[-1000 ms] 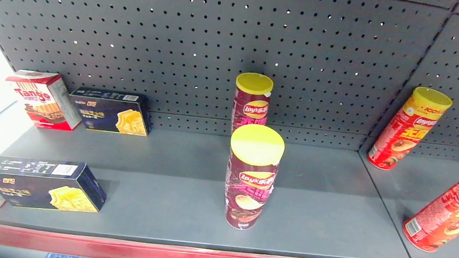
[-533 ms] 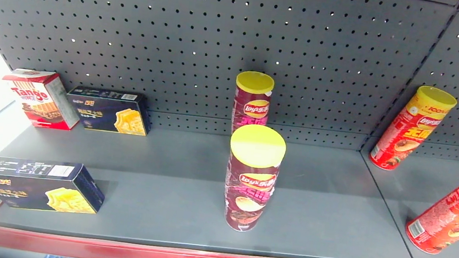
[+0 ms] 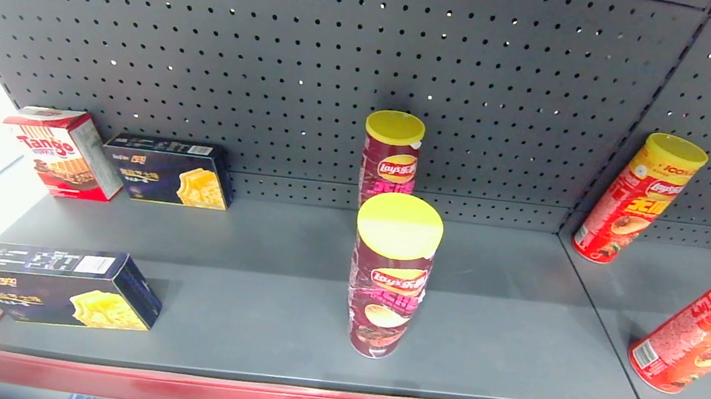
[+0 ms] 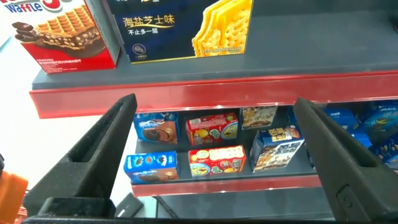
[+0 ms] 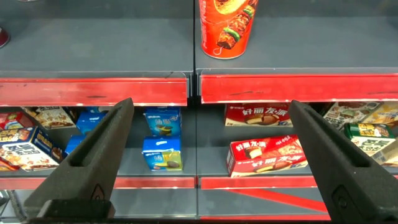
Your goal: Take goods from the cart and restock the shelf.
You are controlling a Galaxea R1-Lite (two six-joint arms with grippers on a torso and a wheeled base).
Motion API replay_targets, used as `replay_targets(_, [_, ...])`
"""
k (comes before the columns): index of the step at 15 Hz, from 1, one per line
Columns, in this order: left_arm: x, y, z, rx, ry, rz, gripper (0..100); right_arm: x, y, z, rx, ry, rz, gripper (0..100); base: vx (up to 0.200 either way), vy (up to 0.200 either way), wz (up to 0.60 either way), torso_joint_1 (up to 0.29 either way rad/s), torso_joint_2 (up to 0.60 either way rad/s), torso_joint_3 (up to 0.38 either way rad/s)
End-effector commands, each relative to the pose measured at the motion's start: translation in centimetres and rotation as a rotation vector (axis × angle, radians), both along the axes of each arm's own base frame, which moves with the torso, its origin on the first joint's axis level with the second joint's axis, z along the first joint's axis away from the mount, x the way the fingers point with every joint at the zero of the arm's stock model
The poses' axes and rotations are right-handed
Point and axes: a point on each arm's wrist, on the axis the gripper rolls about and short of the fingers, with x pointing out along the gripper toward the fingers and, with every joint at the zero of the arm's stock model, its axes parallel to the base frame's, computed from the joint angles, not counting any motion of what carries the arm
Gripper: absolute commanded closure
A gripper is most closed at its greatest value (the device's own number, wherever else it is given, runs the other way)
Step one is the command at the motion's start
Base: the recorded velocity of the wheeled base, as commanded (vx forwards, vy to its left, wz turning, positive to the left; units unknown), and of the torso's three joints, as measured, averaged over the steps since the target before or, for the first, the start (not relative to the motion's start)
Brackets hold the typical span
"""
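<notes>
A shop aisle, grey pegboard-backed shelf (image 3: 247, 308) with red edge strips, packaged snacks (image 3: 390, 278) in rows

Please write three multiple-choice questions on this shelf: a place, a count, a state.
1. Two maroon cylindrical chip cans with yellow lids stand: A) one behind the other; B) side by side; C) stacked.
2. Dark blue cardboard cracker boxes on the same grey metal shelf: A) one; B) two; C) four.
3. Left gripper and right gripper are: A) open; B) shut on cans; C) shut on boxes.
1A, rear can directly behind front one; 2B, one at back, one in front; 3A, fingers wide apart.
</notes>
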Motion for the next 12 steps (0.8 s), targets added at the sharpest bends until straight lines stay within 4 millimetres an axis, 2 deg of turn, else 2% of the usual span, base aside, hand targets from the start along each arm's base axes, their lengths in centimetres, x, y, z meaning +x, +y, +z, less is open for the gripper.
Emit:
replay_targets(1, [0.01, 0.0, 0.0, -0.002, 0.002, 0.002, 0, 0.0, 0.0, 0.0, 0.0, -0.001, 0.0, 0, 0.0, 0.0, 0.0, 0.0, 0.0, 0.0])
replay_targets(12, [0.02, 0.01, -0.04, -0.002, 0.003, 0.004, 0, 0.0, 0.0, 0.0, 0.0, -0.001, 0.0, 0, 0.0, 0.0, 0.0, 0.0, 0.0, 0.0])
